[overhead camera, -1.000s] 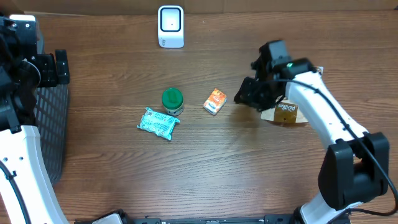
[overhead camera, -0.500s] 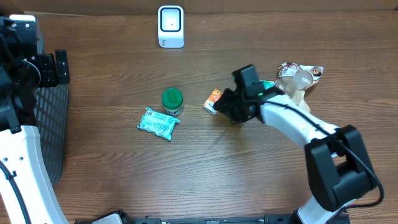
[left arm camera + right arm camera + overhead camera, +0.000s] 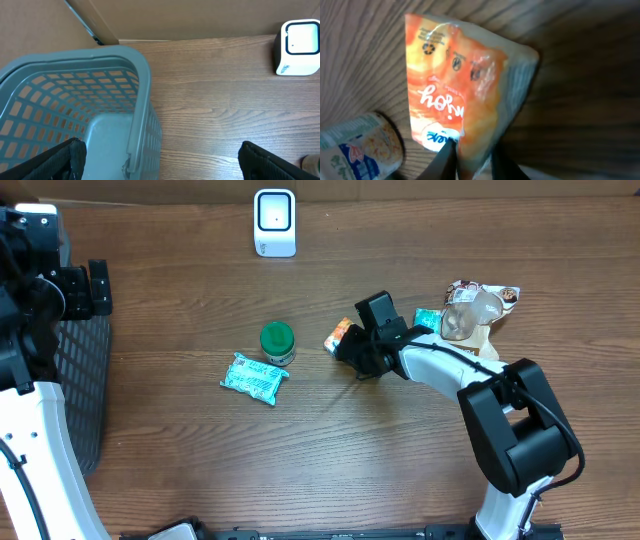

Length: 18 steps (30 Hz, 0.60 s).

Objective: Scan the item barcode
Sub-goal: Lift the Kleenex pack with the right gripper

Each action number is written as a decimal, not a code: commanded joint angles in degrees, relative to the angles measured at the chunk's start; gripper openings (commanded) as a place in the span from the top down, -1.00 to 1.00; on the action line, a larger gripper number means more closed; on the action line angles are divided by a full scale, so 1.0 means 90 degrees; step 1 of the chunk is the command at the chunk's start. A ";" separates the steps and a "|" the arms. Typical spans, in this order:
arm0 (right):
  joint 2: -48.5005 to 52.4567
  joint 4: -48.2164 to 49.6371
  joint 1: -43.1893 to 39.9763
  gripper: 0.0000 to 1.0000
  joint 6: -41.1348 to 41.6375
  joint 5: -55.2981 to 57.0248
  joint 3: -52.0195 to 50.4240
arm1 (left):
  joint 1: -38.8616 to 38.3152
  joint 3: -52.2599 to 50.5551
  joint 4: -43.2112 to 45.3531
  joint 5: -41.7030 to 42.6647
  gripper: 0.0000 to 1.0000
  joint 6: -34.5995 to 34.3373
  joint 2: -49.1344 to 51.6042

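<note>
1. On the orange packet [image 3: 460,95], white lettering is seen upside down in the right wrist view. Small recycling marks sit near its top edge and a blue-and-white badge near its lower corner. The word itself cannot be read with certainty.
2. Printed pictures and small text are carried on the label of the green-lidded can [image 3: 360,145], but nothing on it is legible. The print on the teal packet [image 3: 254,377] is likewise too small to be read.
3. The orange packet [image 3: 340,338] lies on the table [image 3: 400,460] just right of the can [image 3: 277,343], well below the white scanner [image 3: 274,222].
4. The right end effector [image 3: 472,162] is set narrow, with the packet's lower corner between its fingers [image 3: 445,157]. Whether the packet is firmly pinched cannot be told.
5. The left end effector [image 3: 160,155] is spread wide and holds nothing. It hangs over the rim of the grey basket [image 3: 135,100] at the table's left edge.
6. Bare table is left between the packet and the scanner, and across the whole near side. A heap of snack bags [image 3: 480,305] lies close behind the right arm.
7. The overhead view alone gives the full layout. The packet's printing is shown only by the right wrist view. The basket's slotted wall and the cardboard backing [image 3: 200,20] are shown best by the left wrist view.
</note>
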 commanded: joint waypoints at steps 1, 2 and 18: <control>0.0221 -0.0046 -0.0046 0.89 -0.1093 -0.0141 -0.0053 | 0.0022 0.0134 0.0022 0.0049 -0.99 0.0119 0.0010; 0.0185 -0.0107 -0.0070 0.92 -0.1367 -0.0289 -0.0029 | 0.0022 0.0134 0.0022 0.0046 -0.99 0.0117 0.0010; -0.0901 -0.3878 -0.1761 0.92 -0.8478 -0.5649 0.1214 | 0.0022 0.0134 0.0022 0.0049 -0.99 0.0119 0.0010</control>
